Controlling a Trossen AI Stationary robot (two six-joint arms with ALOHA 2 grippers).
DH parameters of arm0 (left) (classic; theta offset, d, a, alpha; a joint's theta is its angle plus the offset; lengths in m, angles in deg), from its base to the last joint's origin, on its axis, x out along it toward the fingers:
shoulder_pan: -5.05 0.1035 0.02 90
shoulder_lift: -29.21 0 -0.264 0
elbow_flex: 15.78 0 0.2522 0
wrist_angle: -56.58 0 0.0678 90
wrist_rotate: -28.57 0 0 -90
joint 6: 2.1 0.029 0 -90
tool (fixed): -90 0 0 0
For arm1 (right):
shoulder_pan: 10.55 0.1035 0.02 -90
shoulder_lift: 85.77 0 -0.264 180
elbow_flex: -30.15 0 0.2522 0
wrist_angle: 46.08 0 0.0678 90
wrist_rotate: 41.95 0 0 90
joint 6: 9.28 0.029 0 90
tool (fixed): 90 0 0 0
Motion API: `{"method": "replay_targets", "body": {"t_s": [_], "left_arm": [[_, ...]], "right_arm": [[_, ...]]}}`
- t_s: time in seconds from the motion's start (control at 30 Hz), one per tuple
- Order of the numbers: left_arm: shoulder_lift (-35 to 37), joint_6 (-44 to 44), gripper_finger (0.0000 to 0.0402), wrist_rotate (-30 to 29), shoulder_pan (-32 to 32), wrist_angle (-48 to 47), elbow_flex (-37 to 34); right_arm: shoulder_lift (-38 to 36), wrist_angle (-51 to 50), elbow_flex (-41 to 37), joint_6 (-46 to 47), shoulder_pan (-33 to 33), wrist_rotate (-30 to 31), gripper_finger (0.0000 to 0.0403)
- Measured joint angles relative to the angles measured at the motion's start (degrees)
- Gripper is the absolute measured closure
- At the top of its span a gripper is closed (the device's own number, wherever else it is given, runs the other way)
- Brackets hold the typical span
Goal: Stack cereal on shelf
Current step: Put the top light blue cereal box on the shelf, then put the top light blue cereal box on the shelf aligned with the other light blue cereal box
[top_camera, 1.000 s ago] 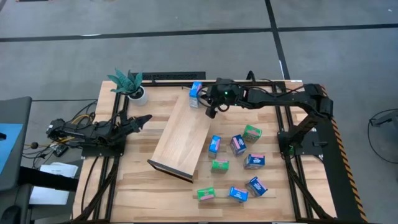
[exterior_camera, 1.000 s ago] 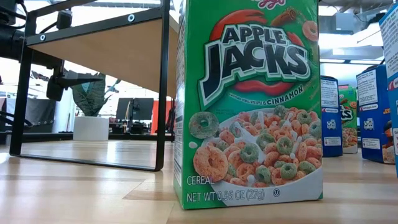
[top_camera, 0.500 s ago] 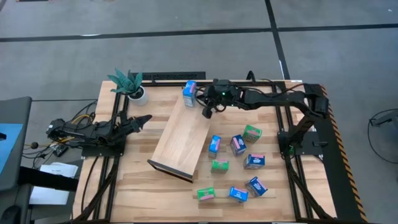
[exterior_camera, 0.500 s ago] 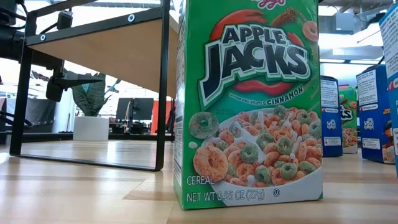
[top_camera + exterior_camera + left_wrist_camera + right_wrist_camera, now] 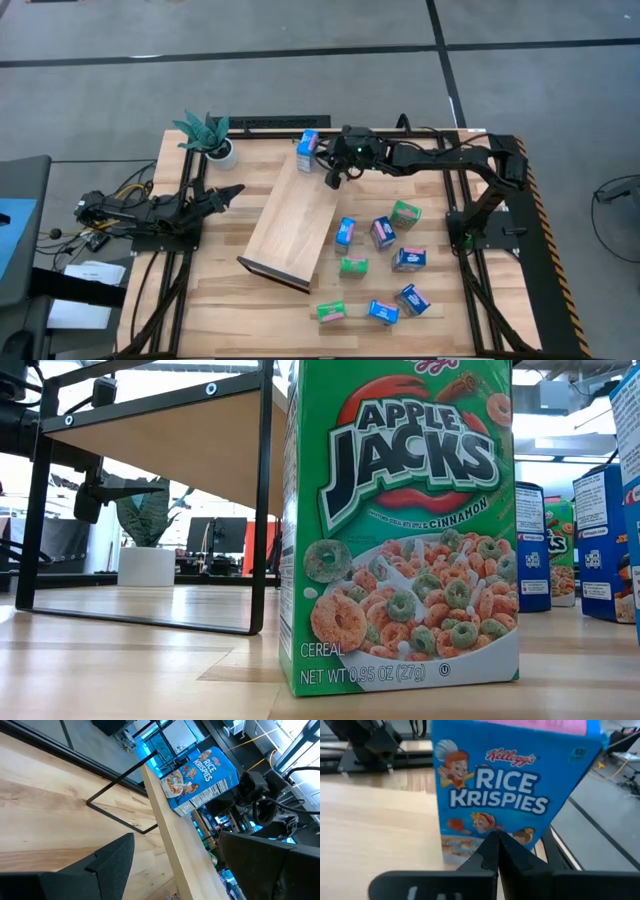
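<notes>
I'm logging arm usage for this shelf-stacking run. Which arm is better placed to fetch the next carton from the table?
Right. The right gripper sits beside the Rice Krispies box on the shelf, and the loose cartons, such as the green carton, lie on its side. The left gripper waits across the shelf.

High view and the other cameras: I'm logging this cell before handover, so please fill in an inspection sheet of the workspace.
Surface: slatted wooden table, no spills seen.
Job's things: shelf lies at an angle mid-table; one Rice Krispies box stands upright on its far end; eight cartons stand on the table to its right.
Clutter: potted plant at the back left corner.
Grippers: right pincer shut, just in front of the Rice Krispies box; left pincer open, waiting left of the shelf.
Cables: loose bundle by the left arm's base.
Surroundings: grey floor; no people seen.
</notes>
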Motion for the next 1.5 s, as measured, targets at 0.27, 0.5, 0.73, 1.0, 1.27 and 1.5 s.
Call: {"method": "replay_targets", "body": {"t_s": [0.27,0.5,0.73,1.0,1.27,1.5], "left_arm": [[0.0,-0.1,0.0122,0.0,0.0,0.0,0.0],[0.0,-0.2,0.0122,0.0,0.0,0.0,0.0],[0.0,0.0,0.0122,0.0,0.0,0.0,0.0],[0.0,0.0,0.0122,0.0,0.0,0.0,0.0],[0.0,0.0,0.0122,0.1,0.0,0.0,0.0],[0.0,0.1,0.0122,2.0,0.0,0.0,0.0]], "right_arm": [[1.6,0.7,-0.1,0.5,0.2,-0.9,0.0378],[1.3,1.1,0.0,0.2,-0.5,-0.9,0.0375],[1.7,1.3,0.0,-0.1,-1.5,-0.9,0.0375],[1.7,0.7,0.5,-2.9,-2.3,-1.0,0.0375],[-2.5,-12.1,5.5,-4.8,-2.1,-1.0,0.0375],[-13.2,-43.8,17.0,-10.3,-0.5,-1.0,0.0350]]}}
